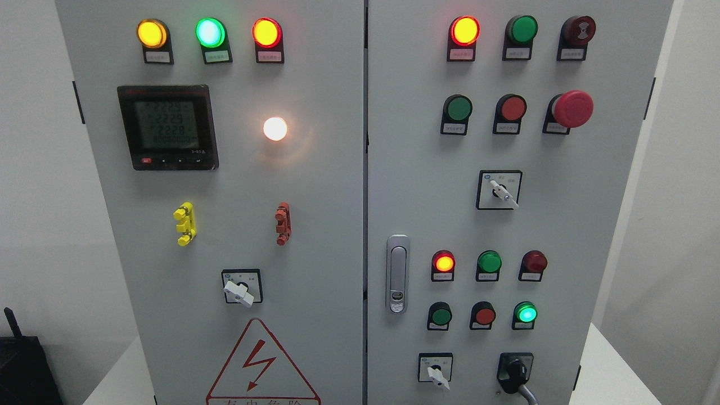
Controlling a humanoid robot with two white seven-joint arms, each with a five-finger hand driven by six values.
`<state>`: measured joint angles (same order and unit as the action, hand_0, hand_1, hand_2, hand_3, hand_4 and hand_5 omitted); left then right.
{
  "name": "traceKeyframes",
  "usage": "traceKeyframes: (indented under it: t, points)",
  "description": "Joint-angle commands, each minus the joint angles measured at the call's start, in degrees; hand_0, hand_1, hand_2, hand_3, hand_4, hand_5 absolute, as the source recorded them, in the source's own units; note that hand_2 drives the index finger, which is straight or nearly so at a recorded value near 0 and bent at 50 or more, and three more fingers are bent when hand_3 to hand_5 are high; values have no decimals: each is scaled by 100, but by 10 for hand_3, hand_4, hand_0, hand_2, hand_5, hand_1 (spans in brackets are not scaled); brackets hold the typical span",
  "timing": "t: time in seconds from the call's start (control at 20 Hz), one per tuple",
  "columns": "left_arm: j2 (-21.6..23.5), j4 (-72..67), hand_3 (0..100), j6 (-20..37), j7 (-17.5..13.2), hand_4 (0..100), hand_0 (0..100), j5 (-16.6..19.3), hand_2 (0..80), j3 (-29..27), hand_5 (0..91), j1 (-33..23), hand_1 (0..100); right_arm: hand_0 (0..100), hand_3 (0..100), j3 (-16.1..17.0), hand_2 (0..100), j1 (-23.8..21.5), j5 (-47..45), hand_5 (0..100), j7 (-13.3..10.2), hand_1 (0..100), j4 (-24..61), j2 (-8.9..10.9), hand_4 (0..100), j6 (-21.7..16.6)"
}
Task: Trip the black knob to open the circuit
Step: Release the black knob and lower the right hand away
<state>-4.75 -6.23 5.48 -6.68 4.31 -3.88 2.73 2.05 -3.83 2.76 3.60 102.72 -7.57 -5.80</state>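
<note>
At lower right of the frame you find the black knob [514, 372], mounted on the right door of the grey cabinet [315, 180], its handle pointing down toward a grey cable [527, 394] that leaves past the bottom edge. Just left of it sits a white-handled selector switch [436, 372]. Note that neither robot hand appears anywhere in the frame, so you cannot tell whether their fingers are apart or together, and nothing touches the knob. Above the knob you see two rows of three round lamps and buttons; the red lamp [444, 262] at the left of the upper row and the green lamp [526, 313] at the right of the lower row are lit. A metal door latch [397, 274] stands upright near the seam between the doors. Higher on the right door: another white-handled selector [500, 191], a red mushroom button [572, 108], and a lit red lamp [464, 30] at upper centre. On the left door you read a digital meter [167, 127] with a lit display, a glowing white lamp [275, 129], and yellow, green and red lamps lit across the top. A red warning triangle [262, 365] sits at bottom centre.
</note>
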Motion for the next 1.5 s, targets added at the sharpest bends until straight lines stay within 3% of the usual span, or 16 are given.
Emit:
traceKeyframes:
  t: [0.0, 1.45]
  points:
    - [1, 149, 0, 6, 0, 0, 120, 0, 0, 1, 0, 0, 389, 0, 1000, 41, 25, -4, 5, 1000, -9, 0, -68, 1, 1000, 35]
    - [1, 149, 0, 6, 0, 0, 120, 0, 0, 1, 0, 0, 389, 0, 1000, 173, 28, -13, -3, 1000, -9, 0, -24, 1, 1000, 26]
